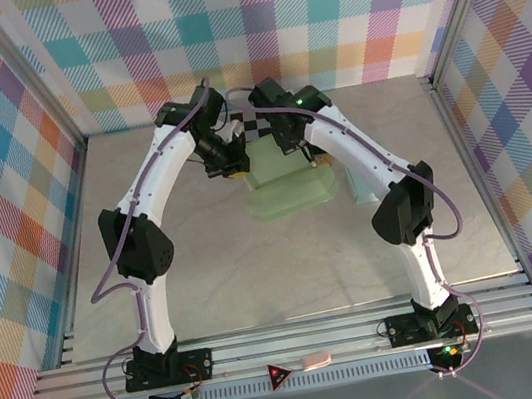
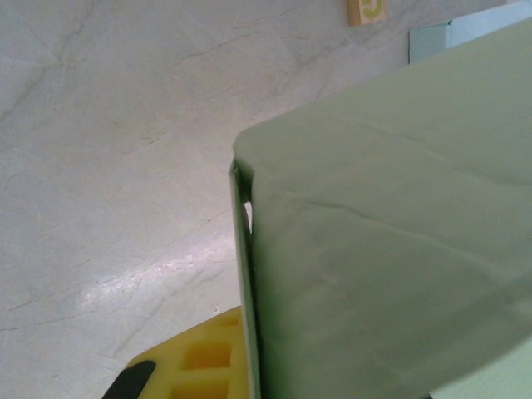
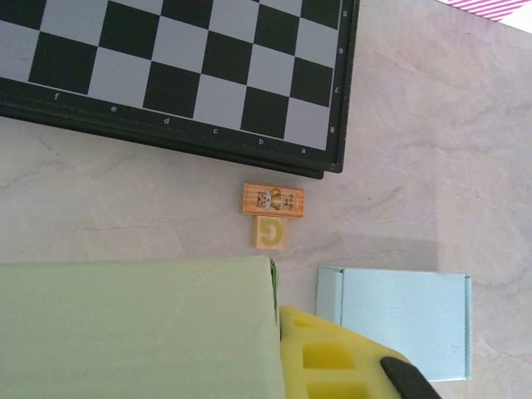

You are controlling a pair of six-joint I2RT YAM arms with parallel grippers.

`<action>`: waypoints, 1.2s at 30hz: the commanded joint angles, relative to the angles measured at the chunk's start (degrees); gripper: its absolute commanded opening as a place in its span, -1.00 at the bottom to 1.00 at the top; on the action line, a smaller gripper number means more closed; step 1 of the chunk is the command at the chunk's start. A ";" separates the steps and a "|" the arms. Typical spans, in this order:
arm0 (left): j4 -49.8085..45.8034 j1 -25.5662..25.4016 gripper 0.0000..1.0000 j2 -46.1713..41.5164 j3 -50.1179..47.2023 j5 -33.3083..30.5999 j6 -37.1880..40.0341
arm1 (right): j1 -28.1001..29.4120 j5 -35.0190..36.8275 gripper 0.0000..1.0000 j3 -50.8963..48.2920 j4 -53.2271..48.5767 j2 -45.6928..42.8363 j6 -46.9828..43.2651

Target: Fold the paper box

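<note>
The pale green paper box [image 1: 290,194] is held up above the far middle of the table, between the two arms. My left gripper [image 1: 232,170] is at the box's left side and my right gripper [image 1: 311,156] at its right side. In the left wrist view the box [image 2: 391,241] looms large, and a thin side wall [image 2: 242,274] stands pressed against my yellow finger [image 2: 204,357]; my left gripper [image 2: 249,374] is shut on that wall, with the other finger hidden behind the box. In the right wrist view my right gripper [image 3: 279,366] is shut on the edge of the box [image 3: 133,332], with one yellow finger [image 3: 332,366] showing.
A chessboard [image 3: 183,75] lies just beyond the box at the back. Two small wooden blocks [image 3: 273,200] [image 3: 269,233] rest between the board and the box. A light blue box [image 3: 399,320] sits to the right, also visible from above [image 1: 358,183]. Plaid walls enclose the table.
</note>
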 commanded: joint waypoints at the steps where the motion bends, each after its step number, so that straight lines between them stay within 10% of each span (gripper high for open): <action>1: -2.18 -0.04 -1.00 -0.31 2.51 0.51 -0.19 | 0.09 6.90 -1.00 1.37 -4.62 1.63 0.77; 5: -2.26 -0.05 -1.00 -0.41 2.57 0.60 -0.19 | 0.05 2.55 -0.99 2.86 -5.04 1.70 0.94; 10: -2.43 -0.05 -1.00 -0.38 2.52 0.47 -0.51 | -1.34 -7.27 -0.35 5.52 -5.27 0.04 1.79; 14: -2.65 -0.05 -1.00 -0.35 2.49 0.24 -0.42 | -2.59 -12.15 -0.21 7.58 -6.73 -0.54 3.03; 36: -3.46 -1.10 -1.00 0.88 4.87 -0.59 -1.37 | -0.61 4.31 -1.00 3.94 -9.67 3.27 3.81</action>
